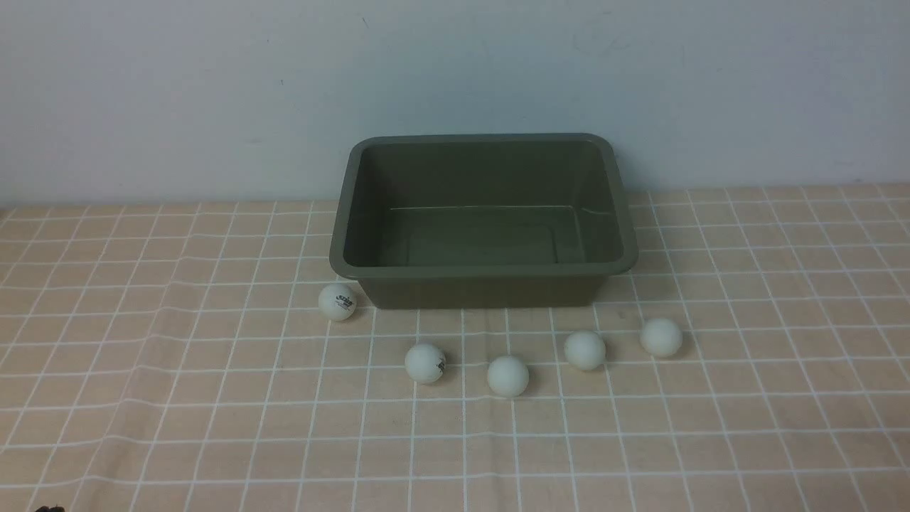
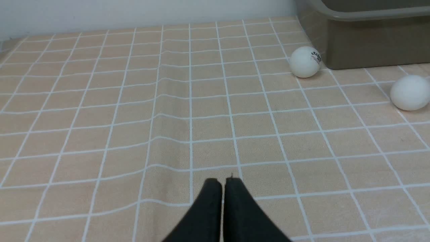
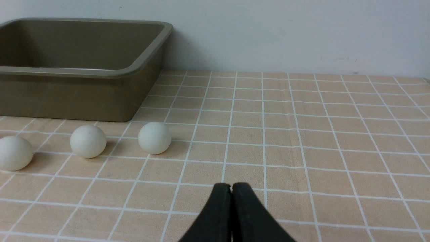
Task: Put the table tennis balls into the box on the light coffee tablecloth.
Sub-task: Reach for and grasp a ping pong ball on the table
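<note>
Box (image 1: 483,291): olive-green, on tablecloth (image 1: 178,427).
Balls (image 1: 508,375): five, on tablecloth before box.
Left fingers (image 2: 210,208): pressed together.
Right fingers (image 3: 220,211): pressed together.

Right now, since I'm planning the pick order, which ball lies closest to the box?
The logo-printed ball by the box's front left corner, nearly against its wall; the other four lie farther out on the cloth.

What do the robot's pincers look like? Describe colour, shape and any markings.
Only the tips show. The left pincer has two matte black fingers, wide at the base, tapering to rounded tips. The right pincer matches: plain black, tapered. No cables, markings or arm links are visible.
</note>
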